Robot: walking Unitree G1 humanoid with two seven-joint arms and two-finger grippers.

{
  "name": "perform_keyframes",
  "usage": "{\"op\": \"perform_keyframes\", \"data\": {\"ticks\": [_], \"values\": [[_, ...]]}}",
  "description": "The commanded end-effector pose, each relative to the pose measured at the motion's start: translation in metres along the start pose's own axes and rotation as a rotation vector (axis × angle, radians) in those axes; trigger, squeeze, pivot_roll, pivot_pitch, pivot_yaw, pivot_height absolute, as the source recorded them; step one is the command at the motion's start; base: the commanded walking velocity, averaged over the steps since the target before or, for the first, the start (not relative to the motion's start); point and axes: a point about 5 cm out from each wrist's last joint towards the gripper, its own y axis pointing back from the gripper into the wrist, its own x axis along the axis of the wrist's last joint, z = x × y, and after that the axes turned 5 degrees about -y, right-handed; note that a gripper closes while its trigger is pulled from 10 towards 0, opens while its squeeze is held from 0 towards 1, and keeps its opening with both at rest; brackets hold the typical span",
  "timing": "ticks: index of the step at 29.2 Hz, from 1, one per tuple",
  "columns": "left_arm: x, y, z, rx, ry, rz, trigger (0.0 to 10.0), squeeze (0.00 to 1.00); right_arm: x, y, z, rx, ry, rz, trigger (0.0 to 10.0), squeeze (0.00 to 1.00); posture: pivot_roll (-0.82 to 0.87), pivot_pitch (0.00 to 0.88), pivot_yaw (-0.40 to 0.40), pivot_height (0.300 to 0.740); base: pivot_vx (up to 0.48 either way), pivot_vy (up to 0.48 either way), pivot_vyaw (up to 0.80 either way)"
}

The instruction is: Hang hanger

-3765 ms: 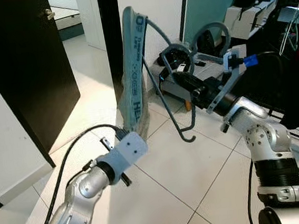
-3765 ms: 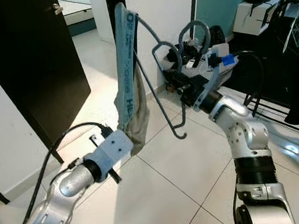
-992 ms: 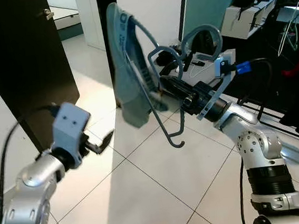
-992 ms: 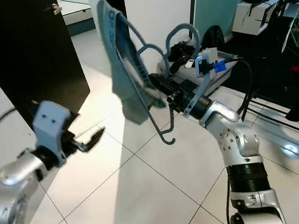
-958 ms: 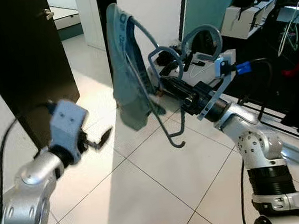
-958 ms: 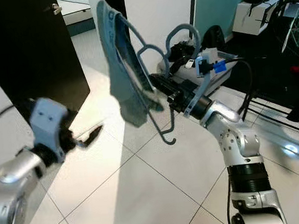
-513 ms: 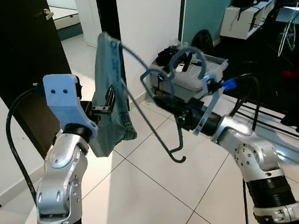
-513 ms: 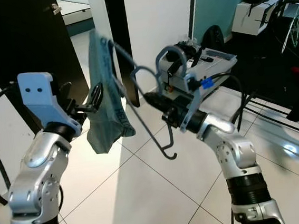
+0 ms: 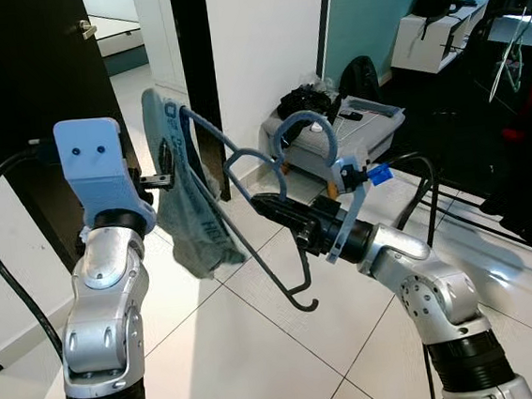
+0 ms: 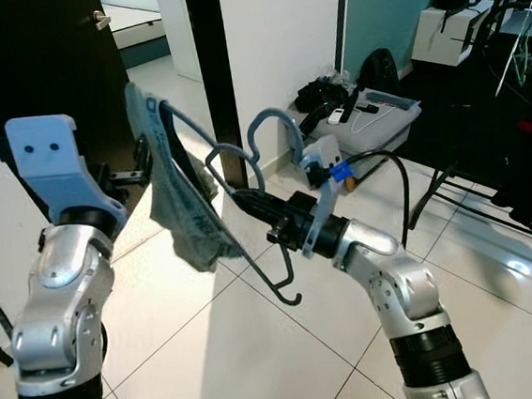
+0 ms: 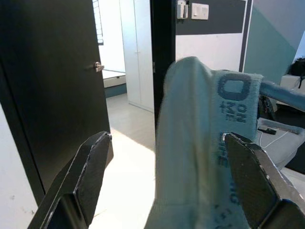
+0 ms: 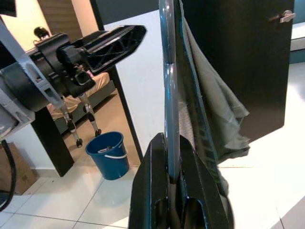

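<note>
The right gripper point(image 9: 264, 202) is clamping the grey-blue hanger point(image 9: 249, 215), its hook curving up at 12 o'clock and a grey garment point(image 9: 189, 212) draping the arm at 10 o'clock. The left gripper point(image 11: 167, 186) is standing spread just short of the waistband. Judging by this, keeping the hanger level while the left fingers steady the cloth should stop it sliding. Glossy white floor tiles point(image 9: 252, 352) and a black door point(image 9: 21, 100) at 9 o'clock are framing the room
</note>
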Motion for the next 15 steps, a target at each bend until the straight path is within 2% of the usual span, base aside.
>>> {"op": "perform_keyframes", "data": {"ticks": [1, 7, 11, 15], "values": [[0.0, -0.003, 0.003, -0.007, -0.012, -0.003, 10.0, 0.0, 0.003, -0.001, -0.005, 0.018, 0.005, 0.015, 10.0, 0.0, 0.02, 0.0, -0.023, 0.74, 0.0, 0.0, 0.0], [-0.001, -0.002, 0.006, -0.014, -0.011, -0.011, 10.0, 0.0, 0.003, -0.001, -0.005, 0.016, 0.006, 0.018, 10.0, 0.0, 0.02, 0.0, -0.022, 0.74, 0.0, 0.0, 0.0], [-0.01, 0.0, 0.008, -0.018, -0.012, -0.035, 10.0, 0.0, -0.003, -0.002, -0.004, 0.01, 0.002, 0.015, 10.0, 0.0, 0.02, 0.0, -0.014, 0.74, 0.0, 0.0, 0.0], [-0.015, -0.004, 0.008, -0.026, -0.035, -0.054, 10.0, 0.0, 0.002, -0.009, -0.003, 0.032, -0.007, 0.025, 10.0, 0.0, 0.01, 0.0, -0.007, 0.74, 0.0, 0.0, 0.0]]}}
